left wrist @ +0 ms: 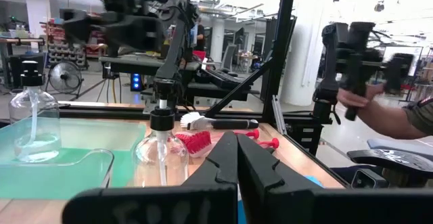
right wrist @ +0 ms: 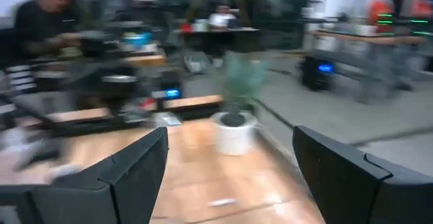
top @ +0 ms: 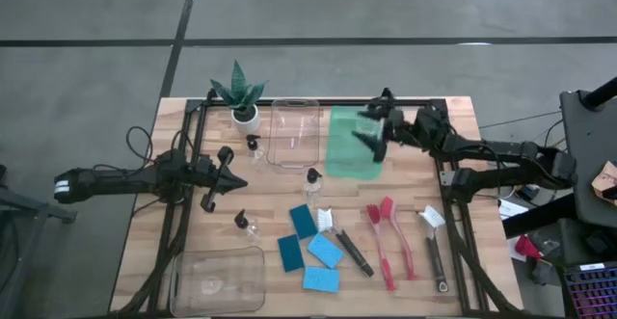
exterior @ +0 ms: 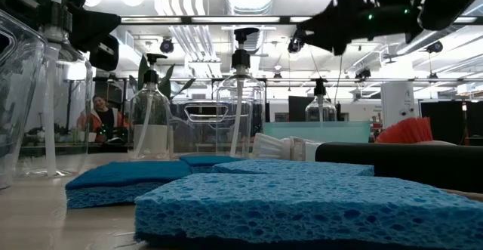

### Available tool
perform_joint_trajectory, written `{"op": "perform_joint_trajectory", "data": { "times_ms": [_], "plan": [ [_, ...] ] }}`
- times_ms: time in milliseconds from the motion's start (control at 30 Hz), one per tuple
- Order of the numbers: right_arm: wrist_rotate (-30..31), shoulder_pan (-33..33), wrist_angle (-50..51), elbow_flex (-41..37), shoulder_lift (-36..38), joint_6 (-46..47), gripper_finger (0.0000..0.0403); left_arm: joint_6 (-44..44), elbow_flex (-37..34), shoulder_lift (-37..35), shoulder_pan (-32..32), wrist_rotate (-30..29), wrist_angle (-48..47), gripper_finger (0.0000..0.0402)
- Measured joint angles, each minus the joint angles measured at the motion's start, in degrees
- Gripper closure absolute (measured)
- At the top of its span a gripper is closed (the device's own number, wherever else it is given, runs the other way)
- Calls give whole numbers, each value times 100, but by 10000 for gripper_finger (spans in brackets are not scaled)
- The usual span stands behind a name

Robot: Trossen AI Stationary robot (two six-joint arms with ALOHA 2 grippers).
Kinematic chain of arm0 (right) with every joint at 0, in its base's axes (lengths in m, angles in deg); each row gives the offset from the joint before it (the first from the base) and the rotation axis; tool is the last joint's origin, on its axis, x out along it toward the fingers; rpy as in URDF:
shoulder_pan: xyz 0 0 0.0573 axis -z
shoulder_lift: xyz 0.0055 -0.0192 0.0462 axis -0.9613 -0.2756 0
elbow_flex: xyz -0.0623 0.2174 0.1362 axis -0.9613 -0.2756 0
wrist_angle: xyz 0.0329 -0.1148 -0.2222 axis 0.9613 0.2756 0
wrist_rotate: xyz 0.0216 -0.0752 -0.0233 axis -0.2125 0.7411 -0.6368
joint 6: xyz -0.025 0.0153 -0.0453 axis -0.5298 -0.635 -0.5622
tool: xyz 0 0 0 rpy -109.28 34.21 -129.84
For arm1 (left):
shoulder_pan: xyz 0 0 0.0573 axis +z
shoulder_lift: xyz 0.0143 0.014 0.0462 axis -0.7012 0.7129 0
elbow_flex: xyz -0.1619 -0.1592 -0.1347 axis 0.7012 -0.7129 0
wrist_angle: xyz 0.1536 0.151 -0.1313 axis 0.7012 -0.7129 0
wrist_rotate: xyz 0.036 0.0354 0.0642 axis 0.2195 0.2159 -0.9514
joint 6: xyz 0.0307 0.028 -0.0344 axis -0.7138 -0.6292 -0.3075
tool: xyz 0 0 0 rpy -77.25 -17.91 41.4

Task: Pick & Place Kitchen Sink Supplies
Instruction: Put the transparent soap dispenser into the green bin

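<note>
Three clear bottles with black tops stand on the table [top: 253, 146], [top: 312, 180], [top: 246, 223]. A fourth bottle [left wrist: 30, 112] stands in the green bin [top: 349, 150]. Dark blue sponges [top: 303, 221] and light blue sponges [top: 325, 251] lie flat near the table's front. Beside them lie a black brush [top: 342, 242], red brushes [top: 386, 237] and another black brush [top: 434, 244]. My left gripper [top: 231, 171] [left wrist: 237, 166] is shut and hovers left of the middle bottle, holding nothing. My right gripper [top: 372, 136] [right wrist: 230, 173] is open and empty above the green bin.
A clear bin [top: 294, 132] sits left of the green bin, and another clear bin [top: 217, 279] sits at the near left corner. A potted plant [top: 241, 102] stands at the far edge. Black frame rails run along both table sides. A person's hand [left wrist: 379, 109] shows beyond the table.
</note>
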Motion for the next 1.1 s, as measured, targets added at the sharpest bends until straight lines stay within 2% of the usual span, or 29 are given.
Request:
{"op": "perform_joint_trajectory", "data": {
  "times_ms": [233,467,733,1100],
  "plan": [
    [347,-1303,10,123,-387,-224,91,0,0,-2,0,-1,0,401],
    [742,-1980,-1,292,-1031,75,102,0,0,-1,0,1,0,401],
    [861,-2354,-547,584,-2139,267,111,0,0,2,0,-1,0,401],
    [790,-2378,-770,1311,-3355,226,115,0,0,3,0,1,0,401]
  ]
}}
